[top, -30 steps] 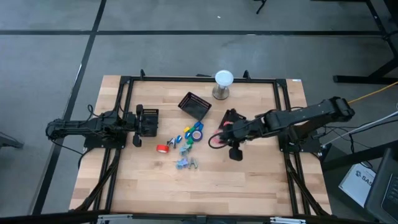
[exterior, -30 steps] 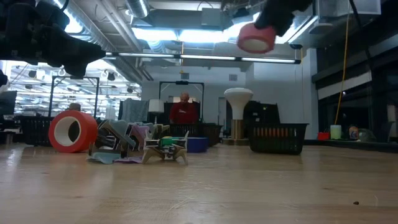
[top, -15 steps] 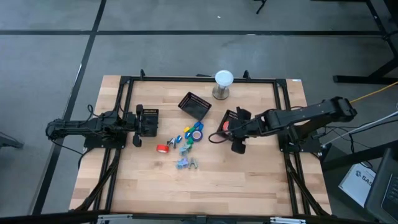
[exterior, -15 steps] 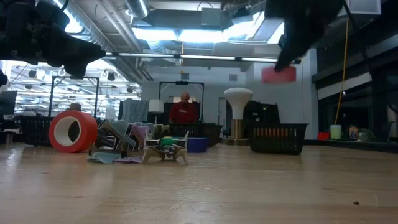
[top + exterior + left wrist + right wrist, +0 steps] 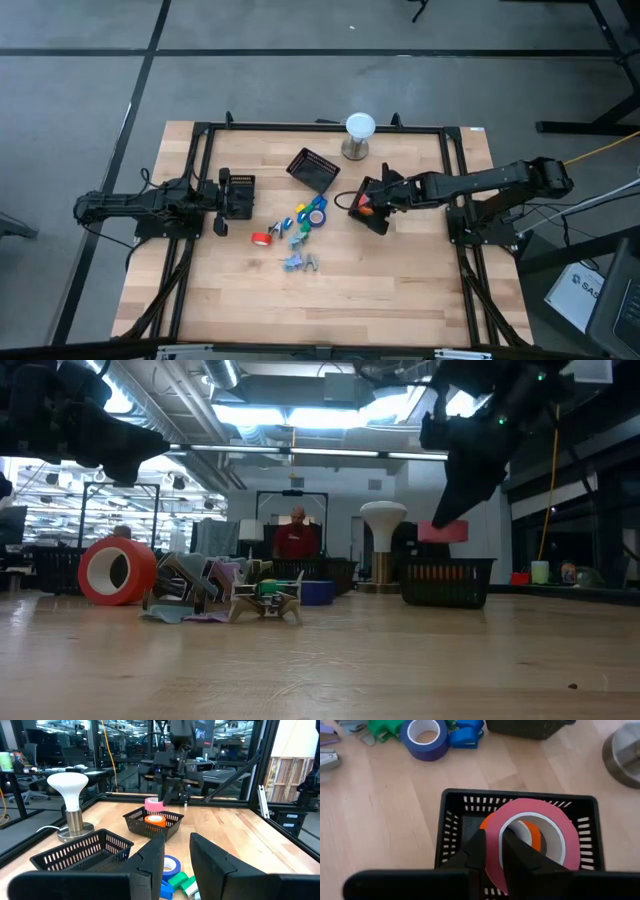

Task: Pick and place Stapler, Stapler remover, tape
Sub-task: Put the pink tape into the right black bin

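Right wrist view: right gripper (image 5: 492, 851) pinches a pink tape roll (image 5: 532, 842) over the black basket (image 5: 451, 820), which already holds an orange roll (image 5: 532, 836). Blue tape (image 5: 425, 737), the red roll (image 5: 260, 239), staplers and removers are judged outstanding; left gripper (image 5: 176, 857) waits part-open, empty, near the table's left edge.

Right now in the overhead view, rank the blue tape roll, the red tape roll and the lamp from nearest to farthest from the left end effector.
1. Red tape roll: just right of the left end effector, slightly nearer the front edge.
2. Blue tape roll: farther right, mid-table in the clutter.
3. Lamp: farthest, at the table's back edge.
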Motion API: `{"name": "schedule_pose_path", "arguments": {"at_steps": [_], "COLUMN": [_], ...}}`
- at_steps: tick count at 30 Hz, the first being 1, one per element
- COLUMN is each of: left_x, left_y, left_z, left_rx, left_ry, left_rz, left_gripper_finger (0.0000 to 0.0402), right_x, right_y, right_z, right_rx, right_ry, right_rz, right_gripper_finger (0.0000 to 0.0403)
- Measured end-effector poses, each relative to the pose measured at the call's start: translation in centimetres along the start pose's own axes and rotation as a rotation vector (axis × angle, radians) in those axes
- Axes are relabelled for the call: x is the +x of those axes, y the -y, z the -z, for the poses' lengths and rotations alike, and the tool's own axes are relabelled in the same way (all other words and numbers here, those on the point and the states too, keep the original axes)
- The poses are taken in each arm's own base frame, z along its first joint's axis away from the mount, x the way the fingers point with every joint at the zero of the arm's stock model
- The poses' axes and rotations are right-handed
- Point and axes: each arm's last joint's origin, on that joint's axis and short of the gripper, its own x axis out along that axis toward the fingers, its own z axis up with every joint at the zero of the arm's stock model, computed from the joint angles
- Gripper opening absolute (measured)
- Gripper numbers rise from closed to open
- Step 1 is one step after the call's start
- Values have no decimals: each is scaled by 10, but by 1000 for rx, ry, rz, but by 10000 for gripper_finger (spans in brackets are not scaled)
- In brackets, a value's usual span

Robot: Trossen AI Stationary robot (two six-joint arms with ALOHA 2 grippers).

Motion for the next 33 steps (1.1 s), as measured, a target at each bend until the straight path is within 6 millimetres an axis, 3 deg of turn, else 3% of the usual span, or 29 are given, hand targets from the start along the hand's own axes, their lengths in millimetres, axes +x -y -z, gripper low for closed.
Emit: {"name": "schedule_pose_path", "arguments": {"at_steps": [22, 33], "left_x": [0, 0], "left_y": [0, 0], "left_z": [0, 0], "left_rx": [0, 0], "left_ry": [0, 0], "left_rz": [0, 0], "left_gripper_finger": [88, 88], "right_x": [18, 19], "right_y": [4, 5], "right_z": [16, 15], "right_rx": [56, 51], "right_ry": [48, 69], "right_rz": [-40, 19], "right_gripper_finger": [48, 87]}}
